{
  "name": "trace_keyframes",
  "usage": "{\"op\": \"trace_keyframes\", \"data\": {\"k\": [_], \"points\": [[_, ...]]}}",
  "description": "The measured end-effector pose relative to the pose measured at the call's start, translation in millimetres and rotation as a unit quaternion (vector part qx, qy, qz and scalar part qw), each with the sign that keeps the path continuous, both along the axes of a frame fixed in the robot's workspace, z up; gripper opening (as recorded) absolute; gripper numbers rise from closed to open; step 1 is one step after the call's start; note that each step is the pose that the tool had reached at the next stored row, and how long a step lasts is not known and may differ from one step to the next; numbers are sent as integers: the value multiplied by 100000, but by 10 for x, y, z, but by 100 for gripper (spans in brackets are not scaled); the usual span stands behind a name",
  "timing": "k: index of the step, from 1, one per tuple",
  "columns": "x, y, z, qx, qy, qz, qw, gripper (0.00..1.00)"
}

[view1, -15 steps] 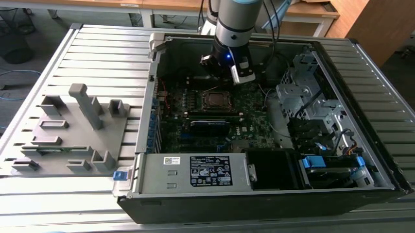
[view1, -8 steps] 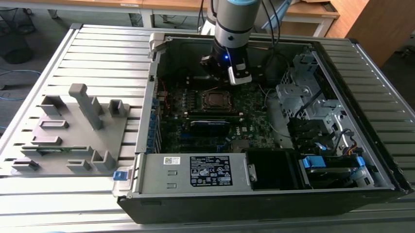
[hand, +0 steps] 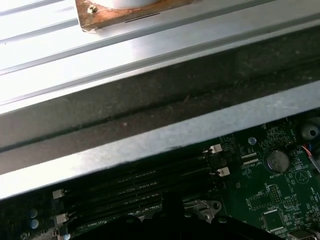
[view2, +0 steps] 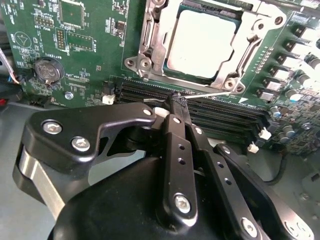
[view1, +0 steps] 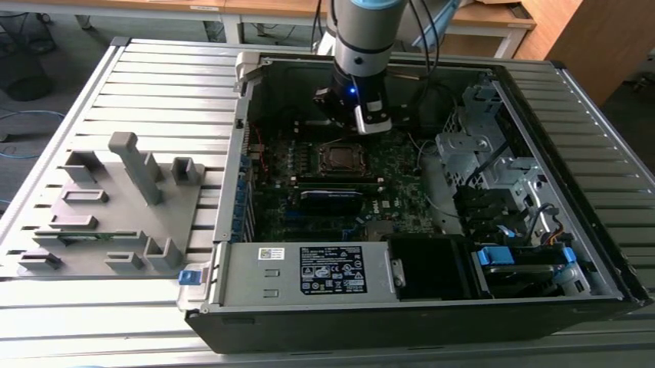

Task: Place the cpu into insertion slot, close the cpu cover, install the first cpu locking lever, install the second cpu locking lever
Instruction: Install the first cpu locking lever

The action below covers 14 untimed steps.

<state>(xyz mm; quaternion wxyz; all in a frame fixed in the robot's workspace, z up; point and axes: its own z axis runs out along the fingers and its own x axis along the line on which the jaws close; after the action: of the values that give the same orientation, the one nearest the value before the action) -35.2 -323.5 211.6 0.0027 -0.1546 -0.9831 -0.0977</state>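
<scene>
The cpu (view2: 200, 42), a pale square chip, lies in the insertion slot (view1: 340, 157) on the green motherboard. The cpu cover (view2: 150, 35), a silvery frame, lies flat around it. A thin silvery locking lever (view2: 215, 93) runs along the socket's edge by the memory slots. In the second wrist view my gripper (view2: 176, 100) is shut, and its black fingertips meet that lever's end; whether the wire is pinched between them I cannot tell. In the exterior view my gripper (view1: 360, 123) hangs inside the open computer case, just behind the socket.
Black memory slots (view2: 220, 112) lie between my fingers and the socket, and a coin battery (view2: 46, 69) sits beside them. The case wall (hand: 165, 135) is close behind. A drive cage (view1: 492, 161) and power supply (view1: 307, 272) crowd the case. A grey fixture (view1: 123, 207) stands at the exterior view's left.
</scene>
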Motion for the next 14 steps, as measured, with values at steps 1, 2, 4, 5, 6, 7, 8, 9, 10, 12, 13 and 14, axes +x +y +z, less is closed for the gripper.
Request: {"op": "trace_keyframes", "data": {"k": [1, 2, 4, 5, 6, 7, 8, 9, 10, 12, 13, 14], "points": [[0, 3, -6, -10, -18, -458, 99999, 10], [0, 6, -10, -17, -31, -874, 99996, 10], [-1, 14, -19, -22, -58, -1633, 99987, 10], [-2, 18, -22, -28, -74, -1919, 99982, 10], [-5, 23, -25, -33, -92, -2178, 99976, 10], [-7, 28, -27, -35, -106, -2405, 99971, 10], [-11, 33, -31, -42, -131, -2654, 99965, 10], [-15, 36, -34, -44, -165, -2927, 99957, 10], [-19, 39, -38, -56, -199, -3212, 99948, 10], [-24, 44, -44, -116, -265, -3778, 99928, 10], [-26, 46, -47, -159, -301, -4039, 99918, 10], [-27, 48, -51, -213, -351, -4291, 99907, 10]]}}
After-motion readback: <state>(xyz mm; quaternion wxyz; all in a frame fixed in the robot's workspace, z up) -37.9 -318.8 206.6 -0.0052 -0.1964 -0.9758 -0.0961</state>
